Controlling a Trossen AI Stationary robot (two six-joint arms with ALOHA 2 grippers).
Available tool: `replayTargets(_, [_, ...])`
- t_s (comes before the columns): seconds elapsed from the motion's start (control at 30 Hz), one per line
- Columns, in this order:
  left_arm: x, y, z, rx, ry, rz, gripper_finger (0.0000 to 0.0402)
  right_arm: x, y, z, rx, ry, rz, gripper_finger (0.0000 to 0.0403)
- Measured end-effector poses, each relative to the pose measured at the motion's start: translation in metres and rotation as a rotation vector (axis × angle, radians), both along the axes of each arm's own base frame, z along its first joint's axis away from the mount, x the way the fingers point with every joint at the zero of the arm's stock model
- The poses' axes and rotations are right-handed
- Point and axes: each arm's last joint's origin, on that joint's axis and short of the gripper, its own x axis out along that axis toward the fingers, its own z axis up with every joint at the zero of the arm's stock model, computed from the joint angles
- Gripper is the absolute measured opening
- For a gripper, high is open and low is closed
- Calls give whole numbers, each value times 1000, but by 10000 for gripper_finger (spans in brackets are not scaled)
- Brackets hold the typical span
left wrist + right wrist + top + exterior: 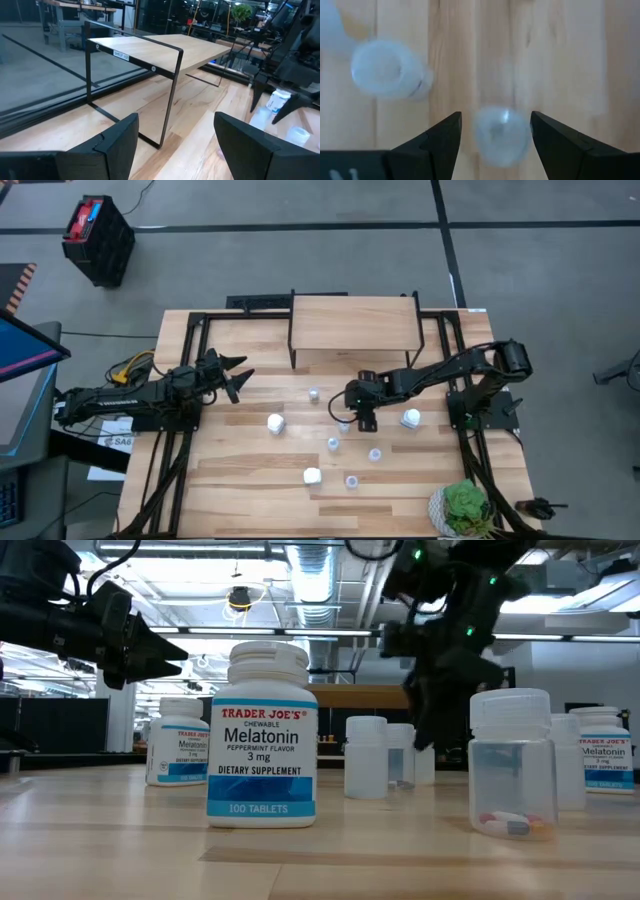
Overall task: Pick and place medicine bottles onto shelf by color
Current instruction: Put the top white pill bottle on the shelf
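Three white bottles, five translucent bottles; both arms' jaws open, empty.

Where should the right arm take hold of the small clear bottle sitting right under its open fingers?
Grip the small clear bottle around its round cap and upper body, coming straight down from above. It stands upright, centred under the open right gripper, and its neighbour stands clear to one side.

A robotics lab: exposed silver ceiling ducts, fluorescent strip lights, grey floor around the light-wood worktop.
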Motion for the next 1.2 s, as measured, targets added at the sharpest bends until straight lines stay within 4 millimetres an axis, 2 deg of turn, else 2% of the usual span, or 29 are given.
replayTargets(0.63, [1, 1, -3, -2, 33, 16, 247, 4, 0, -4, 0, -13, -6, 253])
replayTargets(0.8, [1, 1, -3, -2, 33, 16, 247, 4, 0, -4, 0, -13, -6, 219])
replayTargets(1.03, [1, 1, -3, -1, 34, 16, 247, 5, -1, -2, -2, -15, -11, 152])
replayTargets(1.2, [1, 1, -4, -2, 40, 16, 247, 13, -2, 16, -32, -20, -66, 132])
